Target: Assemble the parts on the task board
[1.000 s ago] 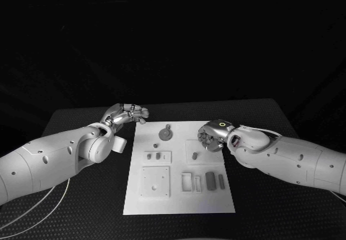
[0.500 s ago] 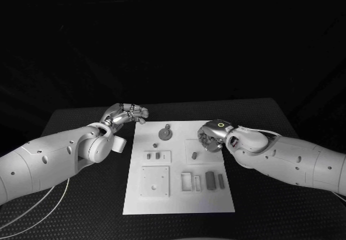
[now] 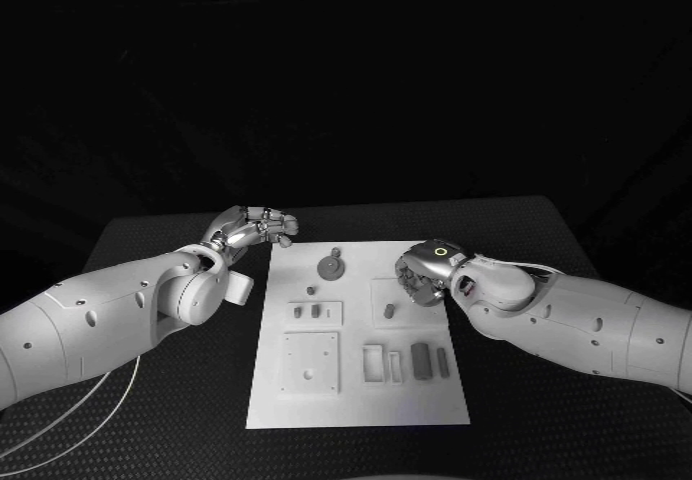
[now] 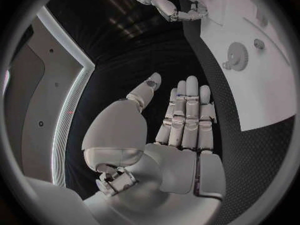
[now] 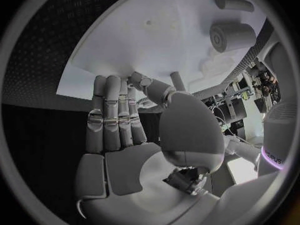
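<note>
White board (image 3: 359, 400), approx. ten parts.

White task board (image 3: 361, 400) mid-table; grey parts (image 3: 420, 361) on it.

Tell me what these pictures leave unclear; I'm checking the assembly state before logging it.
- Head view: right hand covers the task board beneath it; any contact with a part is hidden.
- Head view: small pegs too small to tell seated or loose.
- Right wrist view: thumb hides the board area behind it.
</note>
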{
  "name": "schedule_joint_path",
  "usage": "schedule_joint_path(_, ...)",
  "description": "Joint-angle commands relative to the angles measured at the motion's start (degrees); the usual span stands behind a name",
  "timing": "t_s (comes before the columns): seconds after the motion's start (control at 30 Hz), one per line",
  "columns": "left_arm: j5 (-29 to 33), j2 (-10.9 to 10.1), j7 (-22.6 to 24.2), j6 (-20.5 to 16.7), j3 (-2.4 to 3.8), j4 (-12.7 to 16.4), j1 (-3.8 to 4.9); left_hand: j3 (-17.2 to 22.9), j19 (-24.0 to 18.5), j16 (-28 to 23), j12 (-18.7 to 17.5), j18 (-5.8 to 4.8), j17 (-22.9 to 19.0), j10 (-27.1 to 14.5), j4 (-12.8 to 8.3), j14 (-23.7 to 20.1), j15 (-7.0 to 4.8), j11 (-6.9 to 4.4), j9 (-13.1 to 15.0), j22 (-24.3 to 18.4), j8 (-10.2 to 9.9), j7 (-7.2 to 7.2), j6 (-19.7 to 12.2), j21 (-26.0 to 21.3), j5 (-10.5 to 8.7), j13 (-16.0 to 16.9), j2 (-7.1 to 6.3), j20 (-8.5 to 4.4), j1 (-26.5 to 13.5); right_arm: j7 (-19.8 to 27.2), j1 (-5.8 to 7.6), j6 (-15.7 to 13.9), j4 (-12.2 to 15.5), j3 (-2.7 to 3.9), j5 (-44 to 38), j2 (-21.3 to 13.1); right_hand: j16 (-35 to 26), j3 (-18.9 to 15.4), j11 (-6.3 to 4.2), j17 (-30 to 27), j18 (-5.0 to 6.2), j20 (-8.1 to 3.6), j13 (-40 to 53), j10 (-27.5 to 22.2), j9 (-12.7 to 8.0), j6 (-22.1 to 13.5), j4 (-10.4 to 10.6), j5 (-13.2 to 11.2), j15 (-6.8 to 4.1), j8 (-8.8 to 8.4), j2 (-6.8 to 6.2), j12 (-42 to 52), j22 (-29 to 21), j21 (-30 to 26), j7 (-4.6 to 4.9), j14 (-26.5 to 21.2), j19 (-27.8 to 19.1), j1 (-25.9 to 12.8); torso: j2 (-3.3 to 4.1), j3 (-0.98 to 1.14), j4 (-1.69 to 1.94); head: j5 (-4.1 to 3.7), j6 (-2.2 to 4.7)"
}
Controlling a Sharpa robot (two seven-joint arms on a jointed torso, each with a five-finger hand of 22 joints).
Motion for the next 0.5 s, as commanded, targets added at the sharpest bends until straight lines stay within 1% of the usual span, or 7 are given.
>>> schedule_joint_path(0.03,0.16,0.16,0.37,0.58,0.04,-0.04,0.04,0.12,0.3,-0.38,-0.21,0.59,0.1,-0.06,0.09,0.48,0.02,0.26,-0.07,0.08,0.2,-0.2,0.03,-0.26,-0.27,-0.1,0.46,0.1,-0.04,-0.94,-0.35,1.2,0.22,-0.25,-0.46,-0.46,0.28,0.41,-0.07,0.16,0.35,0.01,0.25,0.51,0.14,0.56,-0.08,-0.01,-0.07,0.16,-0.37,0.33,0.46,0.37,-0.1,0.48,0.47,0.06,-0.01,-0.01,0.01,0.04,-0.04)
schedule_joint_path(0.1,0.45,0.19,0.32,0.51,0.04,-0.17,0.04,0.1,0.31,-0.43,-0.23,0.58,0.15,-0.1,0.1,0.48,0.02,0.28,-0.08,0.09,0.18,-0.18,0.0,-0.29,-0.3,-0.12,0.47,0.1,-0.07,-0.44,-0.34,1.03,0.62,-0.19,0.23,-0.73,0.26,0.57,-0.1,0.31,0.35,0.0,0.4,0.57,0.21,0.65,0.07,-0.01,-0.07,0.15,-0.49,0.3,0.5,0.38,-0.12,0.55,0.54,-0.08,-0.01,0.01,-0.02,0.12,-0.11)
schedule_joint_path(0.27,0.55,0.25,0.34,0.49,0.04,-0.38,0.04,0.07,0.31,-0.51,-0.24,0.57,0.23,-0.15,0.11,0.48,0.03,0.3,-0.1,0.1,0.16,-0.17,-0.03,-0.33,-0.34,-0.14,0.49,0.11,-0.11,0.01,-0.11,0.61,1.56,0.31,1.13,-1.11,0.18,0.74,-0.11,0.46,0.35,0.0,0.57,0.61,0.28,0.72,0.2,0.01,-0.06,0.11,-0.57,0.23,0.53,0.36,-0.14,0.58,0.54,-0.22,-0.02,0.04,-0.04,0.21,-0.13)
schedule_joint_path(0.37,0.58,0.29,0.34,0.57,0.04,-0.45,0.04,0.06,0.31,-0.54,-0.25,0.57,0.26,-0.16,0.1,0.48,0.03,0.31,-0.11,0.1,0.16,-0.16,-0.04,-0.35,-0.34,-0.15,0.49,0.11,-0.11,0.07,0.22,0.38,1.9,0.55,1.21,-1.23,0.15,0.78,-0.11,0.52,0.35,-0.01,0.64,0.63,0.31,0.75,0.23,0.02,-0.06,0.09,-0.6,0.21,0.55,0.37,-0.14,0.59,0.55,-0.28,-0.02,0.01,-0.02,0.24,-0.13)
schedule_joint_path(0.47,0.58,0.34,0.26,0.6,0.04,-0.54,0.04,0.05,0.31,-0.59,-0.25,0.56,0.31,-0.19,0.11,0.47,0.04,0.32,-0.12,0.11,0.15,-0.15,-0.05,-0.38,-0.36,-0.16,0.52,0.11,-0.13,0.12,0.5,0.0,2.23,0.94,1.28,-1.36,0.13,0.83,-0.13,0.59,0.35,-0.02,0.72,0.66,0.34,0.78,0.26,0.02,-0.07,0.08,-0.62,0.19,0.57,0.38,-0.15,0.62,0.58,-0.31,0.0,0.02,0.0,0.23,-0.14)
schedule_joint_path(0.5,0.59,0.34,0.22,0.65,0.04,-0.59,0.04,0.05,0.31,-0.62,-0.25,0.56,0.33,-0.2,0.11,0.47,0.04,0.32,-0.12,0.11,0.14,-0.15,-0.06,-0.4,-0.36,-0.17,0.53,0.11,-0.12,0.16,0.61,-0.36,2.32,1.2,1.65,-1.4,0.12,0.85,-0.13,0.62,0.35,-0.03,0.75,0.67,0.35,0.79,0.27,0.02,-0.07,0.08,-0.64,0.19,0.58,0.38,-0.16,0.62,0.58,-0.33,0.01,0.04,-0.01,0.28,-0.11)
